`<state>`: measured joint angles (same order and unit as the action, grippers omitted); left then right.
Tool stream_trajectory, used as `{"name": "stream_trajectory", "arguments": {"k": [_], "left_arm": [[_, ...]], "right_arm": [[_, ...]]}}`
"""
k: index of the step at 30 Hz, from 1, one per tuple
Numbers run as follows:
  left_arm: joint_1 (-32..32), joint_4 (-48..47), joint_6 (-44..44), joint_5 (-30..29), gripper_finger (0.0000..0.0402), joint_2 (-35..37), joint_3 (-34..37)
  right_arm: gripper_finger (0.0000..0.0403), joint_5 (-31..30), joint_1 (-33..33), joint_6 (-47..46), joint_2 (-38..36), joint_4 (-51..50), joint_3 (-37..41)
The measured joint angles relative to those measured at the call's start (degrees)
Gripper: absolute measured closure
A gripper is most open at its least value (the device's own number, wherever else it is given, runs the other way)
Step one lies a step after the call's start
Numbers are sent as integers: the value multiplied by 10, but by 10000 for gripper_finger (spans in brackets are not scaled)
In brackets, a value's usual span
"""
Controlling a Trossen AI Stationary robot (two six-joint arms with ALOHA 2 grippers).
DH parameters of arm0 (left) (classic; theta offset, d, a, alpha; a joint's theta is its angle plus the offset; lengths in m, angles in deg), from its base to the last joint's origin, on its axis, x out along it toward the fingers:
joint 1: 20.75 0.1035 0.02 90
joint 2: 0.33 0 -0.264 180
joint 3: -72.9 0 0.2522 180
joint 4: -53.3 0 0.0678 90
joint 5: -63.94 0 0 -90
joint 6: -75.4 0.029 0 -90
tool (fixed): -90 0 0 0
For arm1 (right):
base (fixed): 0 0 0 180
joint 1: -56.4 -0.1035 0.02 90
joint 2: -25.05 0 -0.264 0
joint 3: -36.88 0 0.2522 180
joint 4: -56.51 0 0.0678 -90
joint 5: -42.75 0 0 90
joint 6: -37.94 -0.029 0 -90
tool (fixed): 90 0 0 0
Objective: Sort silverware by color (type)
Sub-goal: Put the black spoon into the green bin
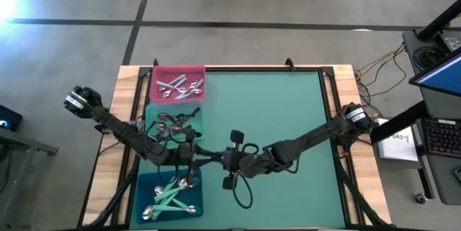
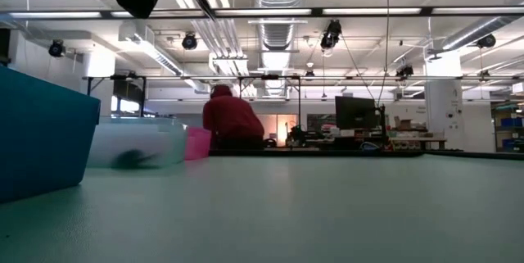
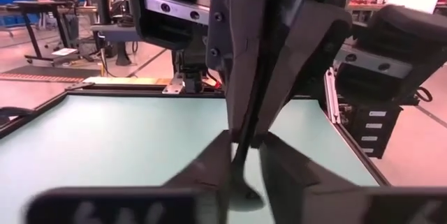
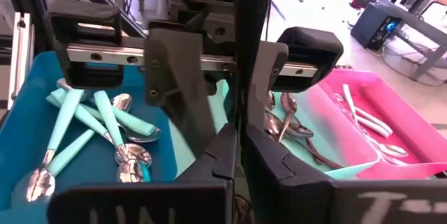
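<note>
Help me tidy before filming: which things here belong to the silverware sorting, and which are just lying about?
Job:
mint-handled metal spoons in the blue plastic tray
white-handled utensils in the pink tray
black-handled utensils in the pale green tray
one thin black-handled utensil in the right end effector

Lying about:
person in red top
dark monitor
black keyboard

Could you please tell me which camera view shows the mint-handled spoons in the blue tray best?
The right wrist view: the mint-handled spoons lie close, handles and bowls distinct, in the blue tray. The high view shows them small. The low view shows only the tray's wall; the left wrist view shows none.
</note>
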<state>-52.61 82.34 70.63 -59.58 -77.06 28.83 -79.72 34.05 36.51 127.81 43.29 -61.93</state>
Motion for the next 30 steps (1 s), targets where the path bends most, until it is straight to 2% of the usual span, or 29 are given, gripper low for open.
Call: {"name": "stream_trajectory", "arguments": {"k": [3, 10, 18, 22, 26, 30], "left_arm": [[1, -3, -8, -1, 389, 0, 0], [3, -4, -33, -1, 397, 1, 0], [7, -8, -38, -1, 400, 5, 0], [14, -35, -44, 0, 400, 14, 0], [36, -137, -102, 1, 400, 48, 0], [73, -302, -150, 20, 401, 101, 0]], "right_arm": [[394, 0, 0, -3, 0, 1, 0], [388, -1, 0, -19, -2, 0, 0], [308, -1, 0, -9, -21, -15, 0], [272, -5, 2, -48, -47, -61, 0], [259, -5, 15, -95, -90, -142, 0], [262, -1, 35, -104, -117, -211, 3]]}}
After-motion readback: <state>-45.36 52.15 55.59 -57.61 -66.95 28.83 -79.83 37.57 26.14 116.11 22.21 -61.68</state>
